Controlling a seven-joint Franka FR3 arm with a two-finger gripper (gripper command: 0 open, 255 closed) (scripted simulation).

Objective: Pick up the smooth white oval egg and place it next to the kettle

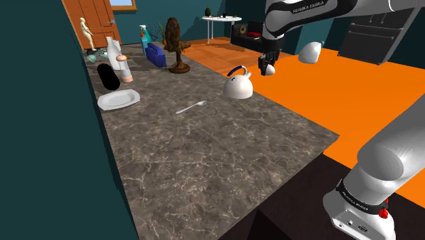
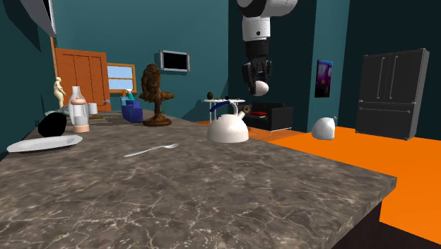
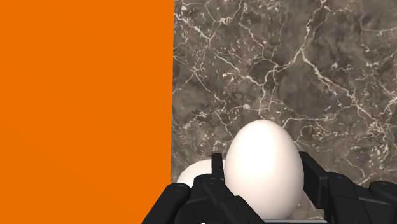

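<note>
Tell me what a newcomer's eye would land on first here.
The black gripper hangs high above the marble counter's edge, clasping a white egg between its fingers. On the counter close by stands a white kettle with a blue handle. Beyond the counter, the vivid orange floor draws the eye.

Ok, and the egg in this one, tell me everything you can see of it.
The egg is plain white, smooth and oval, with no marks. It is clasped in the black end effector, its long axis running along the fingers. It hangs in the air, higher than the kettle and to its right in the second exterior view, over the edge of the marbled counter. Nothing but the fingers touches it.
</note>
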